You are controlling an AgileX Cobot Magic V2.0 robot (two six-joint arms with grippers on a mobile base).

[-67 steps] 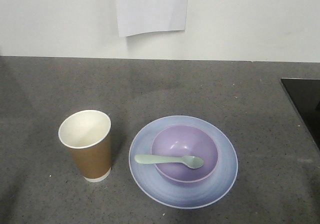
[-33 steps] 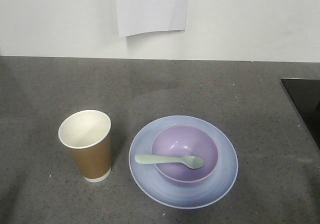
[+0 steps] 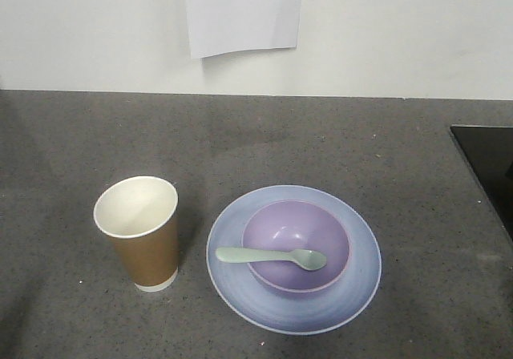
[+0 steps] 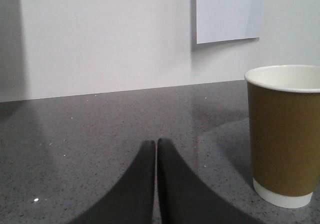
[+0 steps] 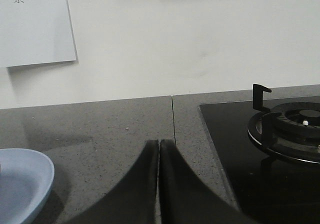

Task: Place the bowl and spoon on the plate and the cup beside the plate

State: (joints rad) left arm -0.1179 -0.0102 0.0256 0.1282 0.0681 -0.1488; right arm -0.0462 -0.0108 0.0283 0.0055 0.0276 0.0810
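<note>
Left gripper: jaws pressed together, nothing btwn them, sitting low over the countertop w/ the cup standing upright nearby at abt 2 o'clock from the tips, not touching. Right gripper: likewise closed flat, empty, low over the counter; the plate edge shows at its 8 o'clock and a gas burner on a black hob at 3 o'clock. Both look parked clear of the setting, prob. bc the layout reads as finished, in my judgement: nothing left to carry. Front view gives the layout neither wrist cam does: bowl sits on the plate roughly centred, spoon lies across the bowl w/ its handle poking out over the rim toward 9 o'clock and the scoop end down inside, and the cup stands at 9 o'clock of the plate, just beside it w/ a small gap, so it won't ride on the rim. Neither arm shows in front view. Wrist cams add what front view lacks: jaw state, the burner grate, and printed characters on the paper sheet taped to the wall.
</note>
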